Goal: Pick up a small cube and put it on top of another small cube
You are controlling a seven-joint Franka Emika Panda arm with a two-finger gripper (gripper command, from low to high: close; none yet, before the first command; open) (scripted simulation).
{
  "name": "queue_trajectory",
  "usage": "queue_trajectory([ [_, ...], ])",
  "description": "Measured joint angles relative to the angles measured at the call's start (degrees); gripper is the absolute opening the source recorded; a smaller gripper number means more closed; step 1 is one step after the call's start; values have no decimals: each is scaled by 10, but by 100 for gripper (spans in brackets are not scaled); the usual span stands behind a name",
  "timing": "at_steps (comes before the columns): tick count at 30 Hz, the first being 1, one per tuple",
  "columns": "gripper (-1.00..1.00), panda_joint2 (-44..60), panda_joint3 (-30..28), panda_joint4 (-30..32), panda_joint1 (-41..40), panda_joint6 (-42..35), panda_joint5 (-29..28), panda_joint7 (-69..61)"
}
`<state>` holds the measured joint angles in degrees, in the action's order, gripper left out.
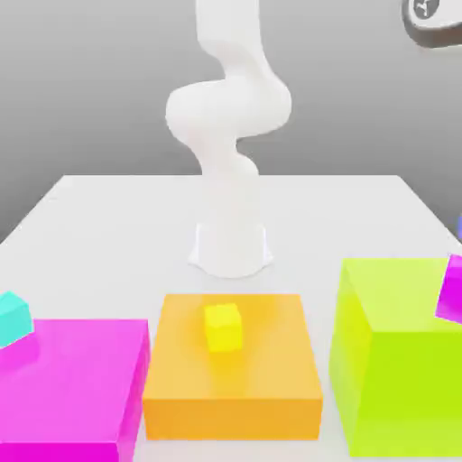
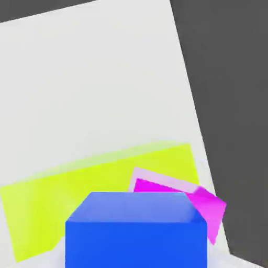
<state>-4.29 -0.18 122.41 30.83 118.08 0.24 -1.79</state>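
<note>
In the hand view a small blue cube (image 2: 136, 230) hangs close under the hand, off the surface, with my gripper shut on it. Below it and a little to one side, a small magenta cube (image 2: 207, 207) rests tilted near the edge of a large lime block (image 2: 78, 199). The exterior view shows the magenta cube (image 1: 451, 289) on the lime block (image 1: 397, 361) at its right edge. A sliver of the blue cube (image 1: 459, 226) hangs above it.
A small yellow cube (image 1: 223, 327) sits on an orange block (image 1: 235, 388) in front of the arm's base (image 1: 231, 244). A small cyan cube (image 1: 13, 316) rests on a large magenta block (image 1: 72, 388) at the exterior view's left. All stand on a white table (image 1: 135, 217).
</note>
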Motion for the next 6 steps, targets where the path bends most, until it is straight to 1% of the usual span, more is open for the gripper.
queue_trajectory([
  [2, -100, 15, 1, 19, -1, 33, 0, -4],
  [3, 100, 24, 0, 31, -1, 54, 0, -5],
  [6, 100, 24, 0, 31, -1, 54, 0, -5],
])
